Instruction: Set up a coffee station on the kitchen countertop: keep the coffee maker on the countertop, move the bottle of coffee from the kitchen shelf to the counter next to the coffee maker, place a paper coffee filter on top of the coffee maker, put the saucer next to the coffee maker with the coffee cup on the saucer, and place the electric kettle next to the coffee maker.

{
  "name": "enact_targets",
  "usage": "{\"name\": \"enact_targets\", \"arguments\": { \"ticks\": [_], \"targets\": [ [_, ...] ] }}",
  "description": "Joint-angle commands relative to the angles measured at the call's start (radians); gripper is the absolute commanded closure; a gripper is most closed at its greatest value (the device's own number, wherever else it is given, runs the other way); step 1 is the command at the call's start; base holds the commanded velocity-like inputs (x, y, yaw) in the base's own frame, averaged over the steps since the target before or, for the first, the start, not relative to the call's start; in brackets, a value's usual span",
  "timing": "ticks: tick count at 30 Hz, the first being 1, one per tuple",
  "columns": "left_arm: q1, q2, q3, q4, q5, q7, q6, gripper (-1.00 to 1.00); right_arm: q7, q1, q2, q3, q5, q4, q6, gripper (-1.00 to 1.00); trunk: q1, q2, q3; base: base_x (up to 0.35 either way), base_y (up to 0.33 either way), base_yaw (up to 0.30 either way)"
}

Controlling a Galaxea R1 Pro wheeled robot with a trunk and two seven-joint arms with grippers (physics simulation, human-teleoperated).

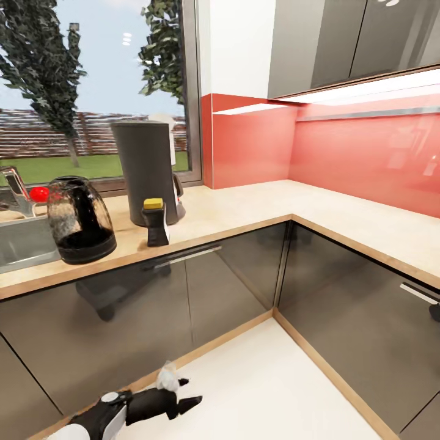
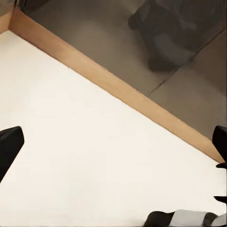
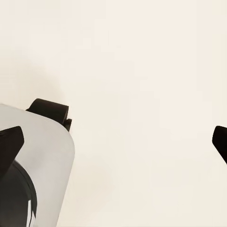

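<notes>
Head view: coffee maker (image 1: 148,172) on the kitchen countertop (image 1: 256,211), bottle of coffee (image 1: 155,223) touching-close at its 6 o'clock, electric kettle (image 1: 80,220) at 8. Left gripper (image 1: 183,392) low over floor, grip state can't tell. Right wrist view: right gripper (image 3: 113,139) wide open, empty.

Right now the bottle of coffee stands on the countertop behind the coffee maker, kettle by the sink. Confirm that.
Not quite. In the head view the bottle of coffee stands in front of the coffee maker, nearer the countertop edge. The kettle is by the sink.

home kitchen: countertop (image 1: 244,211), sink (image 1: 21,244), red backsplash (image 1: 354,153)
</notes>
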Motion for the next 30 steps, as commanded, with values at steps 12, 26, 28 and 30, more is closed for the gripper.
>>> {"name": "enact_targets", "arguments": {
  "ticks": [12,26,28,30],
  "targets": [
    [0.194,0.108,0.02,0.151,0.091,0.067,-0.059,-1.0,-0.002,-0.004,-0.009,-0.007,-0.005,-0.009,-0.003,-1.0,0.0,0.0,-0.001,0.0,0.0,0.0],
    [0.21,0.102,0.103,0.151,0.091,0.177,-0.059,-1.0,-0.005,-0.005,-0.008,-0.007,-0.002,-0.01,-0.004,-1.0,0.0,0.0,-0.001,0.0,0.0,0.0],
    [0.21,0.101,0.105,0.151,0.091,0.182,-0.059,-1.0,-0.005,-0.004,-0.008,-0.007,-0.002,-0.01,-0.004,-1.0,0.0,0.0,-0.001,0.0,0.0,0.0],
    [0.21,0.102,0.105,0.151,0.091,0.182,-0.058,-1.0,-0.005,-0.005,-0.008,-0.007,-0.002,-0.01,-0.004,-1.0,0.0,0.0,-0.001,0.0,0.0,0.0]
  ]
}}
